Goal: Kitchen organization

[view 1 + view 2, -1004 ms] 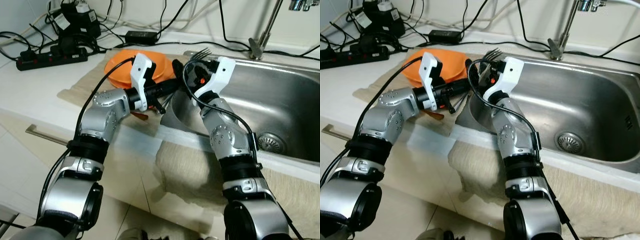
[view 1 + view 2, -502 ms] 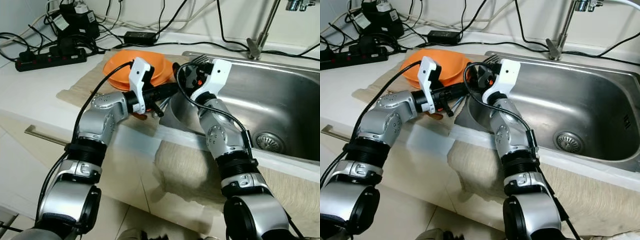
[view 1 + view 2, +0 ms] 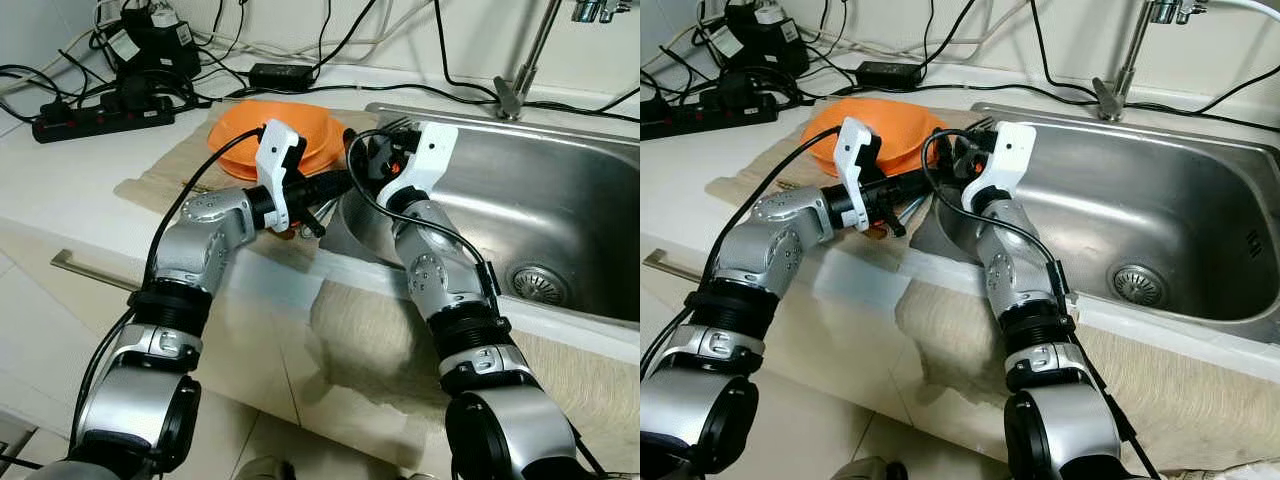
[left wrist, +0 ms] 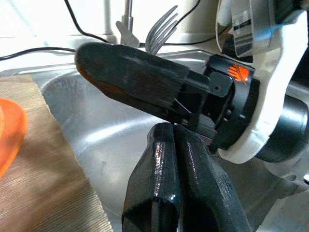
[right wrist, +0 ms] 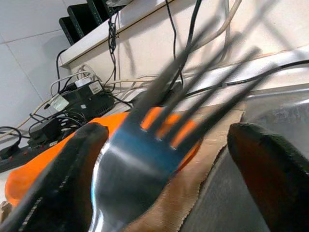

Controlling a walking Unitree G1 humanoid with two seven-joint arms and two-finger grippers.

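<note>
Right wrist view is showing the silver metal fork (image 5: 145, 145) lying between the right gripper's (image 5: 178, 159) two black fingers, tines pointing out past the tips; the jaws are standing wide on either side of it, and whether they are pressing on the handle further down cannot be told. Left wrist view is showing the left gripper (image 4: 176, 145) with its two fingers pressed together, nothing between them, the tips just under the right gripper's black finger, with the fork tines rising behind.

From the head, both grippers are meeting above the left rim of the stainless steel sink (image 3: 560, 200). The left gripper is reaching across from the tan woven mat (image 3: 170, 165) on the white countertop (image 3: 60, 180). The stack of orange plastic plates (image 3: 885, 125) is resting on that mat, just behind the left wrist. A black power strip (image 3: 105, 112) and tangled black cables (image 3: 300, 40) are lying along the wall, and a chrome tap (image 3: 1125, 60) is standing behind the sink. A beige towel (image 3: 970, 340) is hanging over the counter's front edge.
</note>
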